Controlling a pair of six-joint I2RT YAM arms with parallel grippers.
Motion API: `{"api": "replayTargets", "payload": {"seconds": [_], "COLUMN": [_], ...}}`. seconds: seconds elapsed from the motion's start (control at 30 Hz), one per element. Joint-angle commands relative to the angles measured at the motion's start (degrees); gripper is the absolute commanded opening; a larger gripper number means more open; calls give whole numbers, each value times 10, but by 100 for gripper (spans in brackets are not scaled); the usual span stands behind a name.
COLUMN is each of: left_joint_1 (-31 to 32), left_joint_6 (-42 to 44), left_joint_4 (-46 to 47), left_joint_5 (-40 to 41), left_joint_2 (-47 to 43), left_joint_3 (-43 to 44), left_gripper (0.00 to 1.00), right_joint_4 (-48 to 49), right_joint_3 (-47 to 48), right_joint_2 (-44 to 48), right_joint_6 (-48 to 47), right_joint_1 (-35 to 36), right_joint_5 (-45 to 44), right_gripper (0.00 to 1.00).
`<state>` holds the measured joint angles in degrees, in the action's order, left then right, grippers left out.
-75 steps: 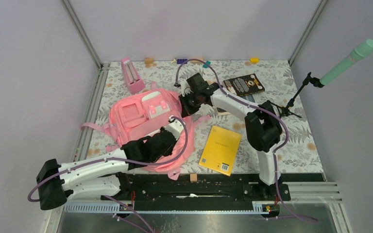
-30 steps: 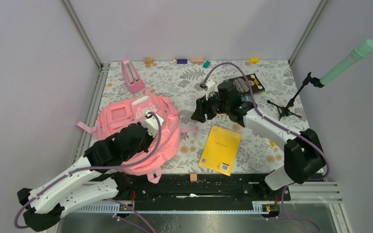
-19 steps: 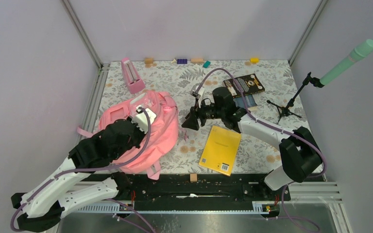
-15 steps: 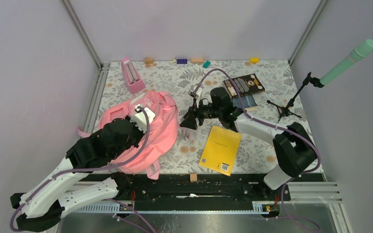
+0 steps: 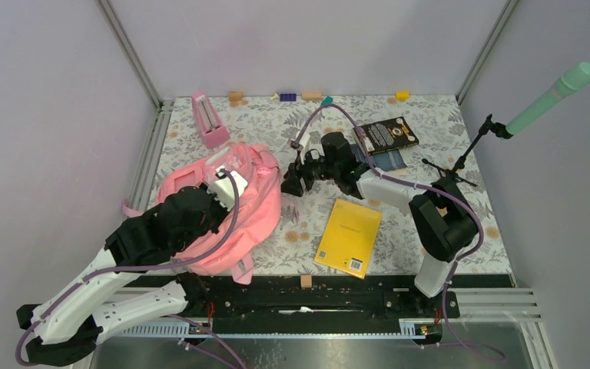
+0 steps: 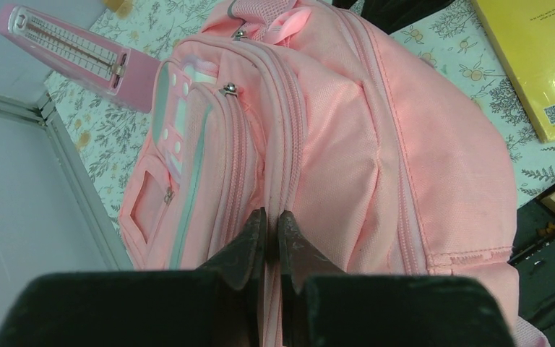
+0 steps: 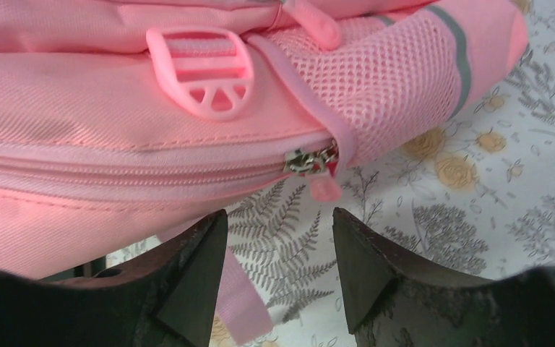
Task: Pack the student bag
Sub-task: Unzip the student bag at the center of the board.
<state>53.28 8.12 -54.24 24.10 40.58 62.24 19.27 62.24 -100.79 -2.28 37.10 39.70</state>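
Observation:
The student bag (image 5: 257,207), pink with mint patches, stands bunched on its side at the left of the table. My left gripper (image 6: 271,217) is shut on a ridge of its fabric along a zip seam, on top of the bag (image 6: 376,137). From the right, my right gripper (image 5: 290,184) hangs low beside the bag's right side. In the right wrist view that gripper (image 7: 278,220) is open and holds nothing. Just beyond its tips are a metal zip slider (image 7: 309,160) with a pink pull tab (image 7: 325,189), and a loose pink strap (image 7: 249,303) lies by the left finger.
A yellow book (image 5: 348,237) lies right of the bag. A black book (image 5: 386,134) lies at the back right, near a small stand (image 5: 461,161) with a mint microphone (image 5: 553,96). A pink metronome (image 5: 210,121) stands behind the bag. Small blocks (image 5: 307,96) line the back edge.
My right gripper is still by the bag's right side. My left arm drew back slightly, lifting the pinched bag higher and leftward.

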Motion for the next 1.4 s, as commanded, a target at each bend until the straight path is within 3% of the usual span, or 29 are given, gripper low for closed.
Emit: {"api": "replayTargets", "payload": {"seconds": [0.0,0.17,0.3,0.6,1.03,1.37], "left_joint_1": [-2,-2,-3,-2,-8,-10], "left_joint_6": [18,16,19,19,14,-14], "left_joint_4": [70,65,64,63,98,141], "left_joint_5": [33,31,34,39,39,-15], "left_joint_2": [-16,-16,-16,-12,16,78], "left_joint_3": [47,46,43,43,34,27], "left_gripper": [0,0,0,0,0,0], "right_joint_4": [33,-17,-48,-104,-114,-271], "right_joint_3": [45,90,114,135,25,34], "right_joint_2": [-25,-50,-66,-64,37,74], "right_joint_6": [-58,-108,-135,-140,-140,-141], "right_joint_1": [-2,-2,-2,-2,-2,14], "right_joint_5": [16,23,55,55,-72,-130], "right_gripper": [62,62,54,1,0,0]}}
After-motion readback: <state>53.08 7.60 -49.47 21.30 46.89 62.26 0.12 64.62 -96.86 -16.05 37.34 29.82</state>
